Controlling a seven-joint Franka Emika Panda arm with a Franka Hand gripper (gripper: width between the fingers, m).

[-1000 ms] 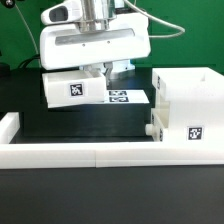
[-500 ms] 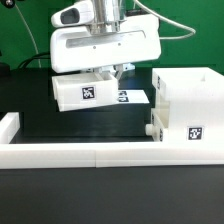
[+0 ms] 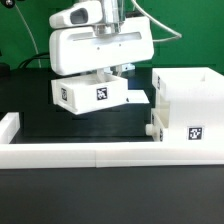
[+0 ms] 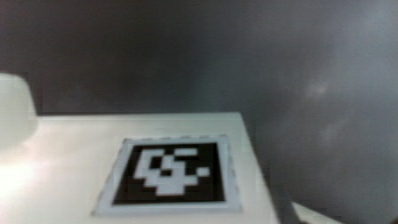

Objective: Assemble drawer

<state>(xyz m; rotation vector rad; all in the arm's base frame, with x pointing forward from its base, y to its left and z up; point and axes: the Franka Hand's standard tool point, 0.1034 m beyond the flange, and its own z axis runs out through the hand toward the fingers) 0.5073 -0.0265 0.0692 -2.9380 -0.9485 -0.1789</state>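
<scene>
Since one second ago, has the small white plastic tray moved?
Yes. The small white plastic tray in the claw has shifted toward the exterior view's right, nearer the tall white box casing.

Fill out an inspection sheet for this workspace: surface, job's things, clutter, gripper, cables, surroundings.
Surface: black table; white rail across it; marker board partly hidden behind the tray.
Job's things: tray held clear of the table, tilted; box standing at the exterior view's right, apart from the tray.
Clutter: nothing seen.
Gripper: gripper directly above the tray, gripping it.
Cables: thin cable arcing behind the arm, off the table.
Surroundings: green backdrop, otherwise dark.
</scene>
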